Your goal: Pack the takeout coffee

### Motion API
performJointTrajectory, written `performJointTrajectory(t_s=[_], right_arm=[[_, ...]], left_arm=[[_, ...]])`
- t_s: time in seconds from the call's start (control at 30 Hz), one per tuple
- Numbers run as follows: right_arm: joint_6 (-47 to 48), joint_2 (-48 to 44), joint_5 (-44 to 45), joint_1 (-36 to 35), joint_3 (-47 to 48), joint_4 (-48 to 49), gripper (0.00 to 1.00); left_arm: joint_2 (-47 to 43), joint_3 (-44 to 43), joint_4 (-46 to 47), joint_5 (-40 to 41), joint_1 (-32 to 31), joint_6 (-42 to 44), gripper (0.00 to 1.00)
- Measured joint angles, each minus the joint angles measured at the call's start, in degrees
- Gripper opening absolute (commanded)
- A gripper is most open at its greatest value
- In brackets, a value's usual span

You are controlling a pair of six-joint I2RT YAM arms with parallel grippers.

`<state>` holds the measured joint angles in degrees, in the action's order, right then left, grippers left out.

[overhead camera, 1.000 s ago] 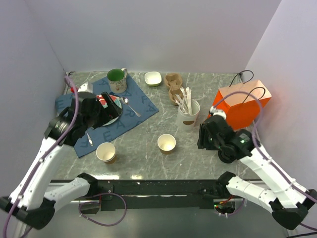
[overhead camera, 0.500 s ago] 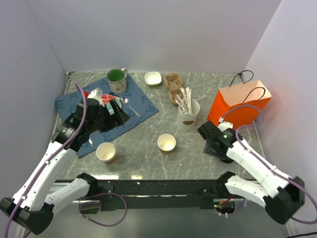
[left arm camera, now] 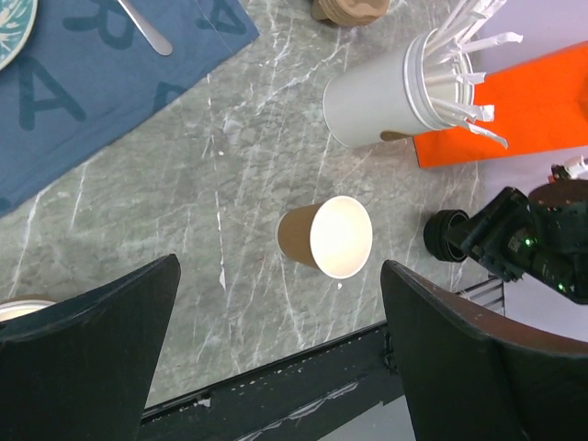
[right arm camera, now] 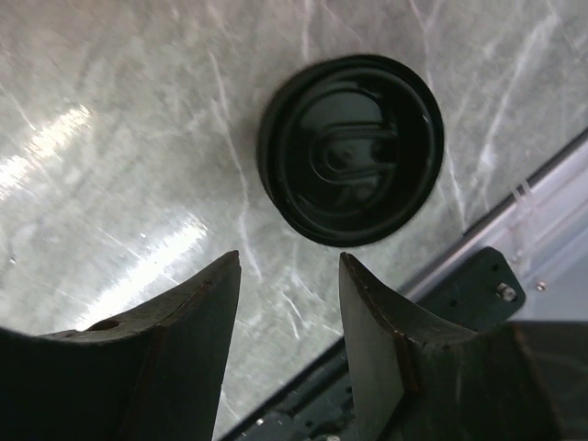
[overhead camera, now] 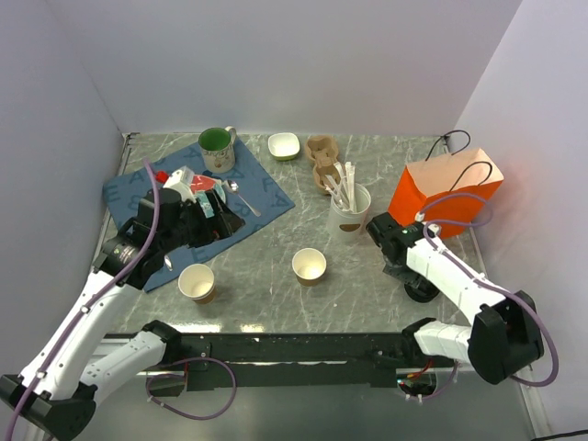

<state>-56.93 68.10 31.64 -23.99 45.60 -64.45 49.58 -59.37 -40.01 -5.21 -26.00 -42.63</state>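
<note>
A round black lid (right arm camera: 349, 147) lies on the marble table near the front right edge, also seen as a dark disc (overhead camera: 422, 290) and a black ring (left arm camera: 447, 236). No cup shows beneath it, and no lidded takeout coffee shows in any view. My right gripper (right arm camera: 289, 257) points down just short of the lid, open, with nothing between its fingers. My left gripper (left arm camera: 280, 266) is wide open and empty, hovering over the blue mat (overhead camera: 262, 193). A lidless tan cup (overhead camera: 309, 265) (left arm camera: 326, 237) stands mid-table. A second lidless cup (overhead camera: 197, 282) stands at the front left.
An orange paper bag (overhead camera: 450, 195) stands at the right. A white cup of stirrers (overhead camera: 350, 213) is beside it. A green mug (overhead camera: 216, 147), a white bowl (overhead camera: 284, 145) and a cardboard carrier (overhead camera: 322, 162) line the back. A spoon (overhead camera: 241, 197) lies on the mat.
My right arm has pulled in and turned its gripper down over the black lid, its jaws narrowing a little. My left gripper has shifted slightly right over the mat, still wide open.
</note>
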Motion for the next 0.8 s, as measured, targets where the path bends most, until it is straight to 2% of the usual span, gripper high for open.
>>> performJointTrajectory(t_s=[0.13,0.23,0.63,0.8], right_arm=[[0.9,2.0,0.4,0.3,0.0,2.7,0.56],[2.0,3.3,0.4,0.9,-0.6,4.9,0.52],[5.7,7.5,-0.3,3.4,-1.0,8.3,0.54],[5.8,9.5,-0.4,3.5,-1.0,8.3,0.48]], left_arm=[[0.0,0.0,-0.1,0.1,-0.9,0.2,0.97],[0.0,0.0,-0.2,0.7,-2.0,1.1,0.97],[-0.5,-1.4,-1.4,4.0,-3.8,3.3,0.97],[-0.7,-1.5,-1.4,4.1,-4.1,4.0,0.97]])
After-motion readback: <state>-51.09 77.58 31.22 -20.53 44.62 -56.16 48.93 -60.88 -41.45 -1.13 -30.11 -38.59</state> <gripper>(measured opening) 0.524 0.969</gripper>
